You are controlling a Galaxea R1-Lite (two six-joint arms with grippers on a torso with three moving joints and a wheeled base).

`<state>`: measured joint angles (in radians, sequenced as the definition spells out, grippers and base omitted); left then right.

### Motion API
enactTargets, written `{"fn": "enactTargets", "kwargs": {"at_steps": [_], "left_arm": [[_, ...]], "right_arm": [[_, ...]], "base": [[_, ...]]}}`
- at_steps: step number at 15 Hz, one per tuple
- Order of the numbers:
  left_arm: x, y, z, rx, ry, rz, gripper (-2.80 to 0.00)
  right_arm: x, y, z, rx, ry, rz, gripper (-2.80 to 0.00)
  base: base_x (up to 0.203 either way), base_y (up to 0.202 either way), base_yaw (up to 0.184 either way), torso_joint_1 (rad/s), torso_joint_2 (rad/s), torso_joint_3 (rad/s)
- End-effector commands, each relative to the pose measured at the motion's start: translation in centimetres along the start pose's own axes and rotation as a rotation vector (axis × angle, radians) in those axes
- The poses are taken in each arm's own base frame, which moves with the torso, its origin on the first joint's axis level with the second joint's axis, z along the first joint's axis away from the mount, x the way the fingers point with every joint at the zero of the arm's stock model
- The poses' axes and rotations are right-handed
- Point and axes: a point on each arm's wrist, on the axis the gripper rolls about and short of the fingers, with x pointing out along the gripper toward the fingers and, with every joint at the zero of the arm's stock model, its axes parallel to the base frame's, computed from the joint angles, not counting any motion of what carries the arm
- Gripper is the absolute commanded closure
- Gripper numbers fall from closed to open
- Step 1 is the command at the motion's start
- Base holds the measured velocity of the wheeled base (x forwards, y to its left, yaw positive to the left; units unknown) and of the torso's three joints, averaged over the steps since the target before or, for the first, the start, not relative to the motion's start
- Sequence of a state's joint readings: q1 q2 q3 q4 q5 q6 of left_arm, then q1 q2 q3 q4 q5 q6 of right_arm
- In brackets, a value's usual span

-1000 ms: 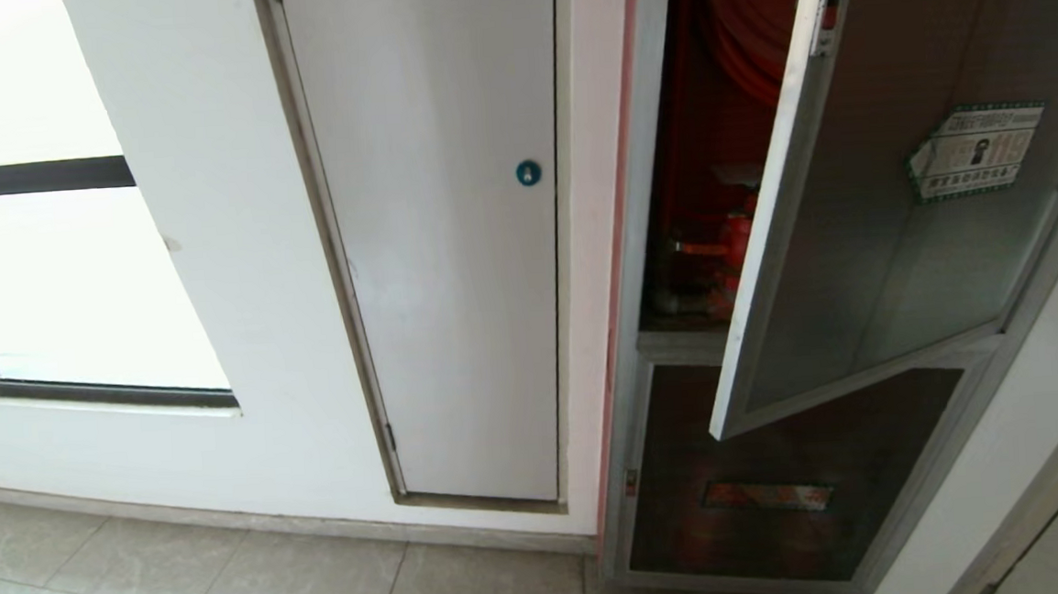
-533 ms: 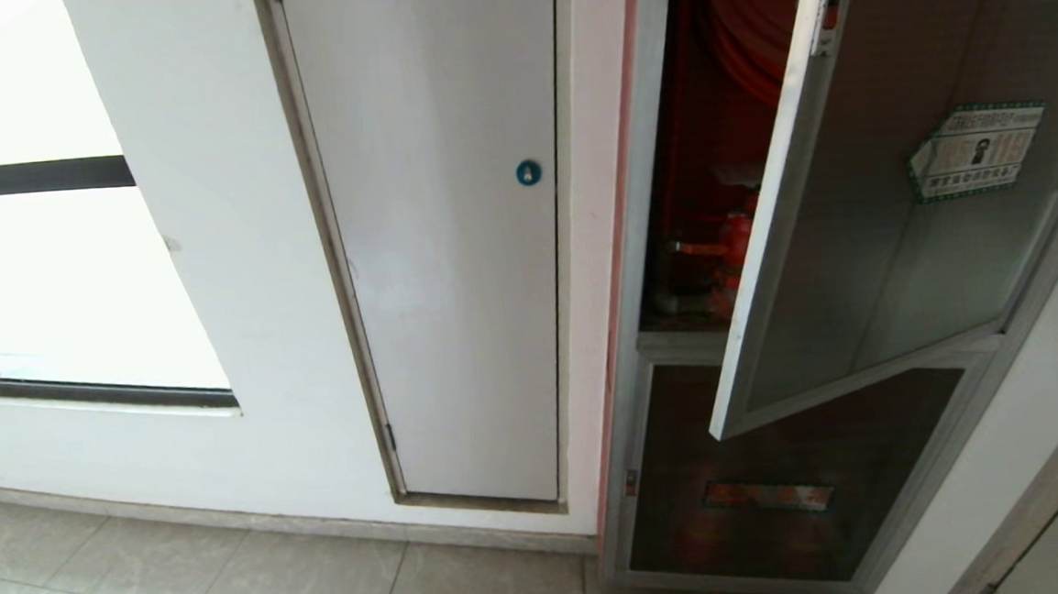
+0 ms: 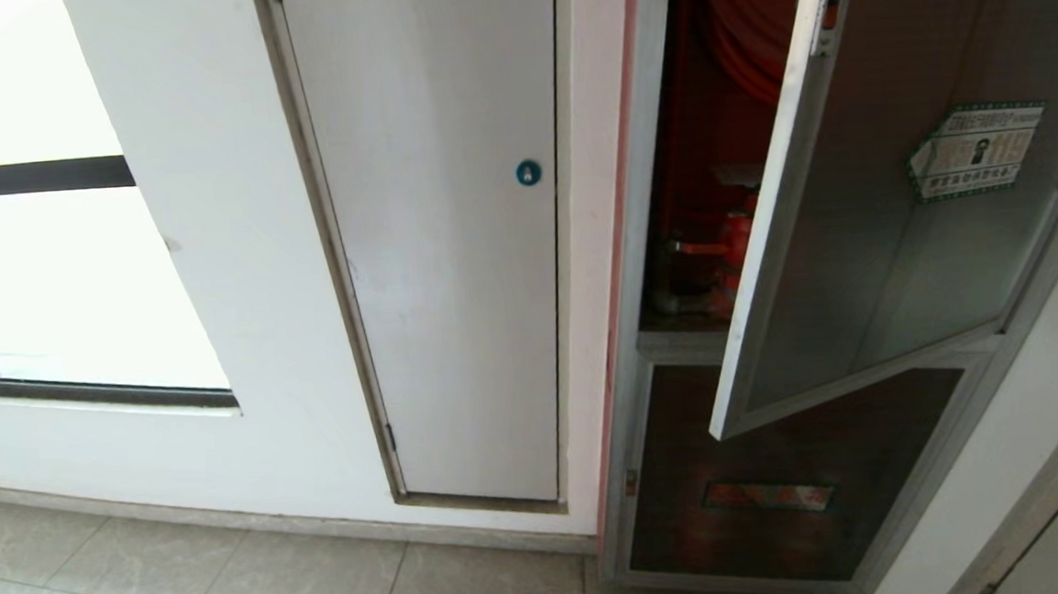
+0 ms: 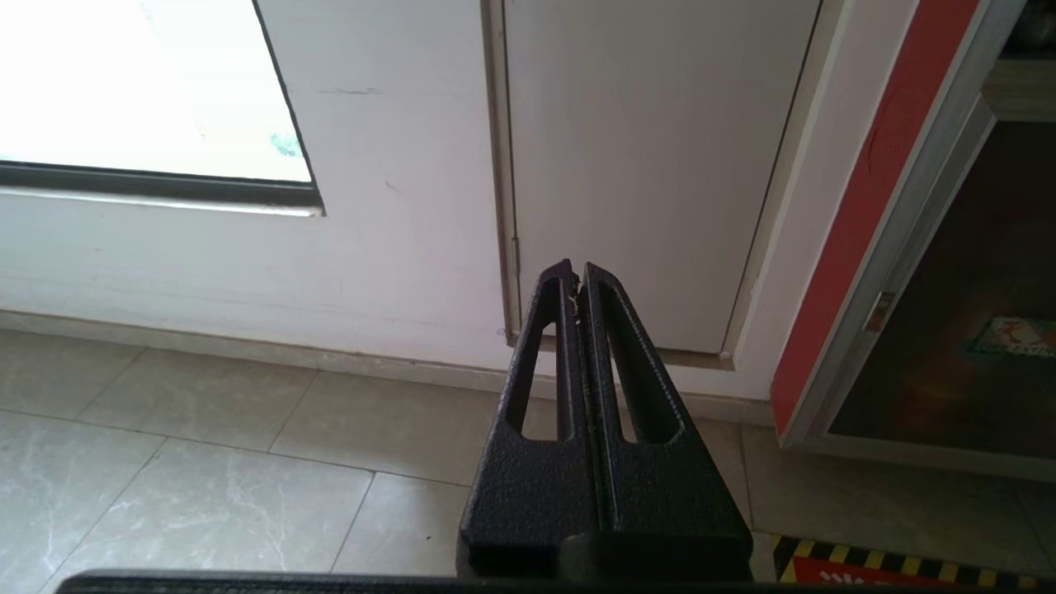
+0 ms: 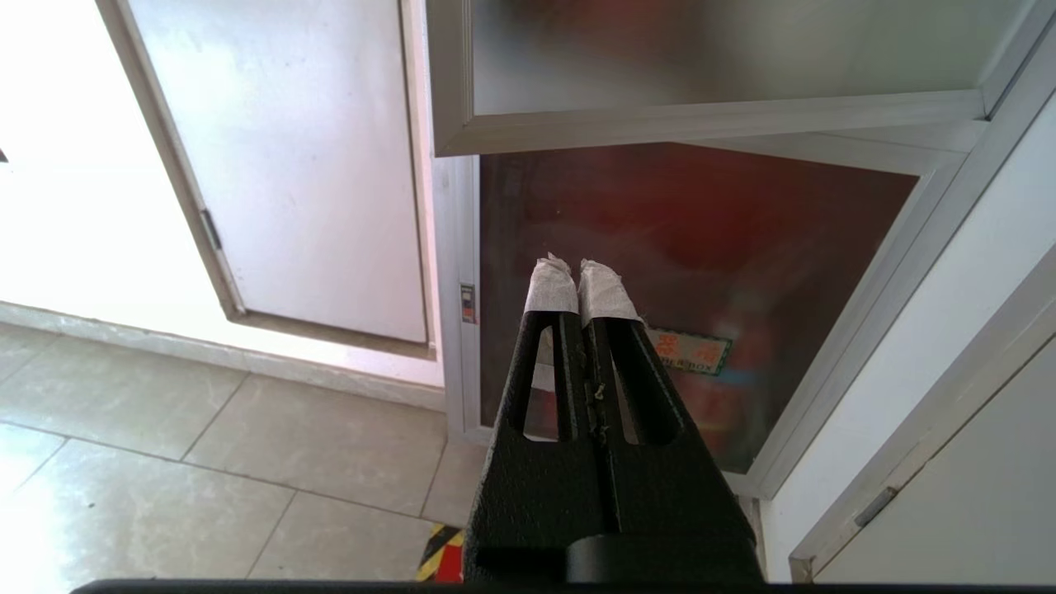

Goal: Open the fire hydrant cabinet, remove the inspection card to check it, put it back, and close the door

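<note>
Right wrist view is showing the right gripper (image 5: 582,276) being held low and idle, its white-taped fingertips (image 5: 551,289) pressed together on nothing. It is being pointed toward the smaller dark pane (image 5: 685,297) under the door. The left gripper (image 4: 577,276) is likewise being kept closed and empty, above the tiled floor (image 4: 206,462) and facing the plain white panel (image 3: 452,247) with its blue lock (image 3: 528,173).

Farther off, the door (image 3: 901,219) of the fire hydrant cabinet (image 3: 628,346) is being seen swung partly outward, with its green-bordered sticker (image 3: 975,150) facing out. Behind it the red hose coil (image 3: 751,26) and the red valve (image 3: 728,243) are being exposed. The inspection card is not being shown anywhere; whether it is lying deeper inside the cabinet cannot be told.

Nothing is being moved across the last second: door and scene are being found exactly as before. With the door ajar and both grippers empty, the task is probably being paused between steps, either before the card is fetched or before the door is pushed shut.
</note>
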<state>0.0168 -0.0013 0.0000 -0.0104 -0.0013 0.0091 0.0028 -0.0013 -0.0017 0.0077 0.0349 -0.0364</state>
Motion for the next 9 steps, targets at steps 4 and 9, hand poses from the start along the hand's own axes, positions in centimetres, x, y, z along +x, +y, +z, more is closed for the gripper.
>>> {"fn": "enactTargets", "kwargs": {"at_steps": [4,9], "left_arm": [[0.04,0.00,-0.13,0.000,0.005,0.001,0.00],[0.04,0.00,-0.12,0.000,0.006,0.000,0.00]], "right_arm": [[0.00,0.00,-0.01,-0.005,0.000,0.001,0.00],[0.00,0.00,-0.02,-0.005,0.001,0.001,0.00]], "base": [[0.000,0.000,0.000,0.000,0.00,0.000],[0.000,0.000,0.000,0.000,0.00,0.000]]}}
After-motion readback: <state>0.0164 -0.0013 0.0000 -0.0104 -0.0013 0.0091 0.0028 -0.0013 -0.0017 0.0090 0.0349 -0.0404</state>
